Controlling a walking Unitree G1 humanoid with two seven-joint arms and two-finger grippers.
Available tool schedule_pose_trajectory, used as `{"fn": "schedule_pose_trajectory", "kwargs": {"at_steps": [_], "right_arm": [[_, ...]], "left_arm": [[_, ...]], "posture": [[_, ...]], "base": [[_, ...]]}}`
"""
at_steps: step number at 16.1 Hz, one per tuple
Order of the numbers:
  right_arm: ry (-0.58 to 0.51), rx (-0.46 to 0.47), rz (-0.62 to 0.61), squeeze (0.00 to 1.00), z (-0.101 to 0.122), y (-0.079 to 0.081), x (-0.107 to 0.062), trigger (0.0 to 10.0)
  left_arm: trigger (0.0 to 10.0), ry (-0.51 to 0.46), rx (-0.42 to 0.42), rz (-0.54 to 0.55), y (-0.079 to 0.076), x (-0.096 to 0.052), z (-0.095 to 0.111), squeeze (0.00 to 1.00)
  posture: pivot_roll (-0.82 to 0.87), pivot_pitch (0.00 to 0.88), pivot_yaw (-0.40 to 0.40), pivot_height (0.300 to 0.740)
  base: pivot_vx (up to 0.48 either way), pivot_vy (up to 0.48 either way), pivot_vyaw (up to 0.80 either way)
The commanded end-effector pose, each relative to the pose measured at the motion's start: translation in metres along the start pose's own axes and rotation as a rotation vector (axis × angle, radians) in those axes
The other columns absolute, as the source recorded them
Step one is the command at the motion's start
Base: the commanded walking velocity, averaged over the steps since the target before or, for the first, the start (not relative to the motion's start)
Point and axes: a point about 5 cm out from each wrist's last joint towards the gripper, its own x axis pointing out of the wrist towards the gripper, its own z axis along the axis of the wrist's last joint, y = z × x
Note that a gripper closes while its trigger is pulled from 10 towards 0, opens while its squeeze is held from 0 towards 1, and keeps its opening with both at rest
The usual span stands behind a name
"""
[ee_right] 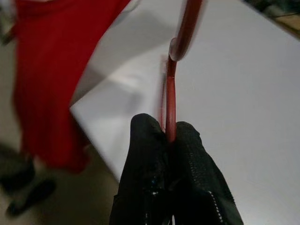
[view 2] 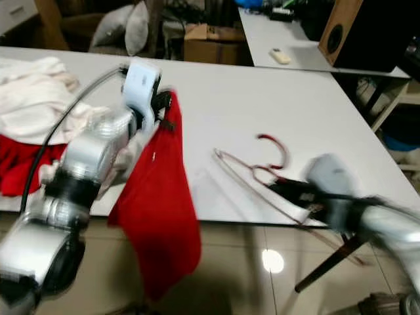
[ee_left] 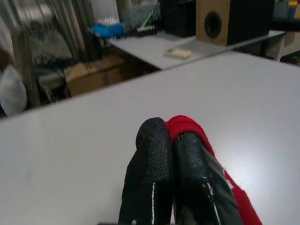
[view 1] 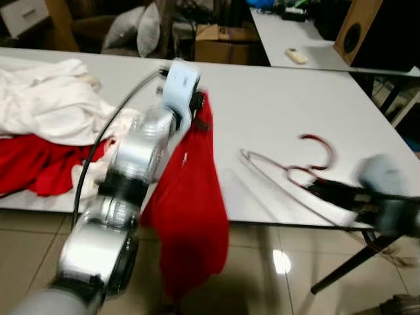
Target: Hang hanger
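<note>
Tabletop (view 1: 275, 105), broad, smooth and pale grey, stretches across the head views above a glossy tiled floor (view 1: 262, 262). On its far left lies a rumpled heap of white cloth (view 1: 46, 98) over folds of red fabric (view 1: 33, 164).

Next in size is the red garment (view 1: 190, 210), soft and limp, hanging in a long drape over the near edge of the tabletop. Its top corner is pinched in the left pincer (view 1: 197, 108), which is raised over the tabletop at the end of a shiny silver arm; in the left wrist view the two matte black fingers (ee_left: 150, 173) are pressed tight together with a roll of red cloth squeezed at their side.

To the right, the hanger (view 2: 259, 170) is a thin, dark-red wire frame with a curved hook, resting just over the tabletop near its front edge. The right pincer (view 2: 289, 190) is clamped on it: in the right wrist view the wire rod (ee_right: 170, 103) runs straight out from between the closed, textured black fingers (ee_right: 145, 173).
</note>
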Motion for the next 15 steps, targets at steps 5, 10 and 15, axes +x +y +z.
{"fn": "schedule_pose_trajectory", "kwargs": {"at_steps": [5,10,15], "right_arm": [[0.027,0.019,0.164,0.0,0.018,0.004,-0.039,10.0],[-0.144,0.085,0.233,0.0,0.043,0.002,-0.054,10.0],[-0.116,0.069,0.205,0.0,0.046,-0.007,-0.057,10.0]], "left_arm": [[10.0,-0.083,0.042,-0.022,0.003,0.02,0.04,0.0],[10.0,-0.118,0.12,0.006,0.005,0.026,0.053,0.0],[10.0,-0.093,0.196,0.014,0.005,0.027,0.045,0.0]], "posture": [[-0.07,0.0,-0.011,0.74],[-0.06,0.0,-0.017,0.74],[-0.05,0.0,-0.024,0.74]], "base": [[0.0,0.0,0.0],[0.0,0.0,0.0],[0.0,0.0,0.0]]}}
